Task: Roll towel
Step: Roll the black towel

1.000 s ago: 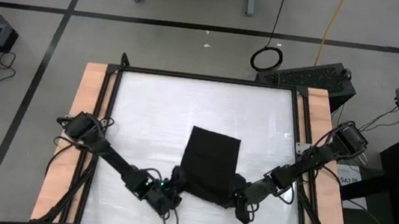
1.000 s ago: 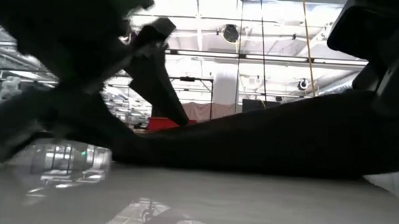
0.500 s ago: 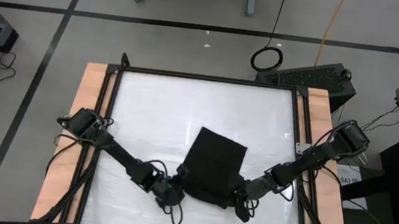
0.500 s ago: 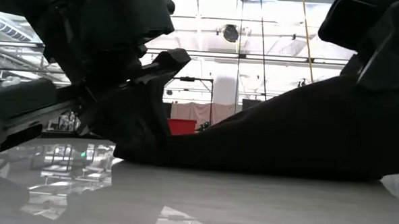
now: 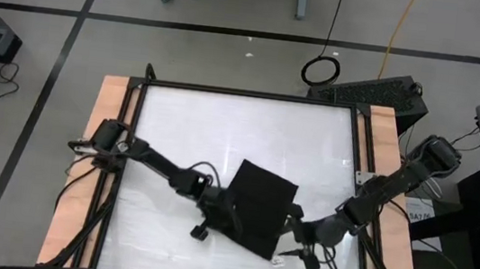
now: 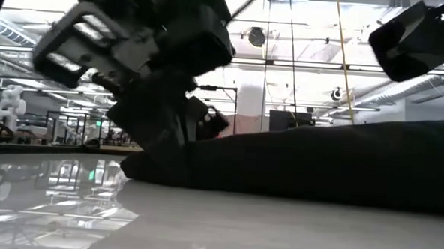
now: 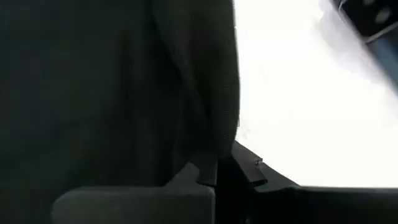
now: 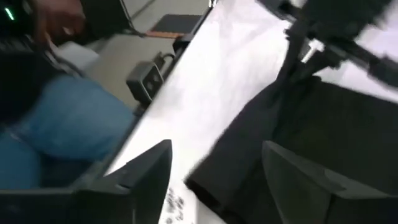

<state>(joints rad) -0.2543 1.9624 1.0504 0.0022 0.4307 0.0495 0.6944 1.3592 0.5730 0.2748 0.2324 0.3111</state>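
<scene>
The towel point(image 5: 255, 207), black and folded, lay skewed on the near half of the white table point(image 5: 195, 129), its white tag beside the right gripper point(image 5: 293, 246). The left gripper point(image 5: 224, 212) was clamped shut on the towel's left edge, cloth bunched between its fingers point(image 7: 208, 171). The right gripper stood just off the towel's near right corner, fingers point(image 8: 146, 171) spread wide and holding nothing. A person in blue jeans point(image 8: 68, 127) stood beyond the table's edge.

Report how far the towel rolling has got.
Done: no roll shows; the towel lies as a flat folded patch on the table. In hand: the left gripper is shut on its edge; the right gripper stands open beside it. Left: the whole roll.
</scene>
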